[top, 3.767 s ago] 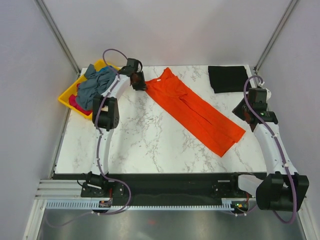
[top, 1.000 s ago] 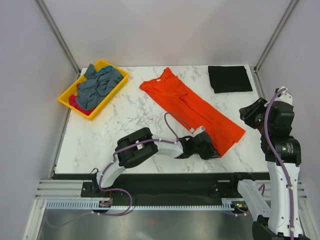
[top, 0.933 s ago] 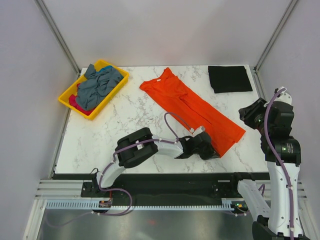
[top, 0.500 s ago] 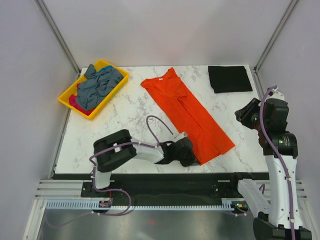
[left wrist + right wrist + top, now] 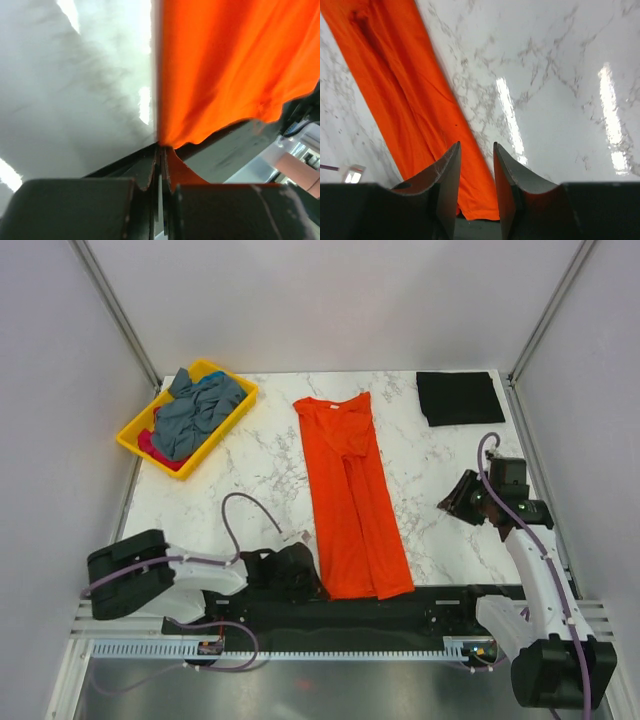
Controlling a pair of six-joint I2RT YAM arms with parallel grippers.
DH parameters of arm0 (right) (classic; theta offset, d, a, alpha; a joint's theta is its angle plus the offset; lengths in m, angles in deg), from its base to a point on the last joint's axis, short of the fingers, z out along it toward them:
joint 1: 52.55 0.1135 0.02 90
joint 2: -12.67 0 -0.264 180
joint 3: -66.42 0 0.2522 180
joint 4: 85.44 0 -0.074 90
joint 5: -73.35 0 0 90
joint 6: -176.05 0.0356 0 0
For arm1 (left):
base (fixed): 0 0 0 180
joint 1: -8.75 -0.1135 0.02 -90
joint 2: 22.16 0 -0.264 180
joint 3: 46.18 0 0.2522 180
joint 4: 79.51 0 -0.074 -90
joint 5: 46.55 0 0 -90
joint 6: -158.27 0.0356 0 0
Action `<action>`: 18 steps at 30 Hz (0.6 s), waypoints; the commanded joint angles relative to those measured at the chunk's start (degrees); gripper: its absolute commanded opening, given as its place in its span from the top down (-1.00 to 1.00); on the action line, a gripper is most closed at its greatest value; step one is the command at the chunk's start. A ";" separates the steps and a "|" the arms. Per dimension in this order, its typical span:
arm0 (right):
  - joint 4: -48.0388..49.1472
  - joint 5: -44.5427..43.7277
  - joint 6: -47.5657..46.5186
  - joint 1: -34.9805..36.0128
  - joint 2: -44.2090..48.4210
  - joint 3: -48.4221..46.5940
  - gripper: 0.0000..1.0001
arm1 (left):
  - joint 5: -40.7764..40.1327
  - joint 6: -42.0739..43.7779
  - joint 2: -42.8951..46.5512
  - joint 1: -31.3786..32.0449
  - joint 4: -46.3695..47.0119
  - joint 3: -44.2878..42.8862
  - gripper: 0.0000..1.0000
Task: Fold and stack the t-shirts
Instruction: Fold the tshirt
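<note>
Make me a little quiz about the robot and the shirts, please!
1. True or false: the left tool pinches the near edge of the orange t-shirt.
2. Where is the black t-shirt? A: under the orange one. B: at the far right corner of the table. C: on the floor.
3. Fill in: the right tool is ____ and holds nothing.
Key: 1 true; 2 B; 3 open.
</note>
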 commanded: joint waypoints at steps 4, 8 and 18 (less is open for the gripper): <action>7.32 4.27 1.46 6.35 -2.30 8.14 0.19 | -7.02 0.94 20.84 0.04 -23.84 7.81 0.62; 8.55 2.15 1.98 10.41 -3.61 7.88 0.18 | -12.45 3.48 35.00 -0.04 -36.41 4.04 0.04; 16.72 4.88 2.34 10.76 -10.20 5.68 0.17 | -5.22 30.54 21.53 -24.63 -33.92 -21.33 0.01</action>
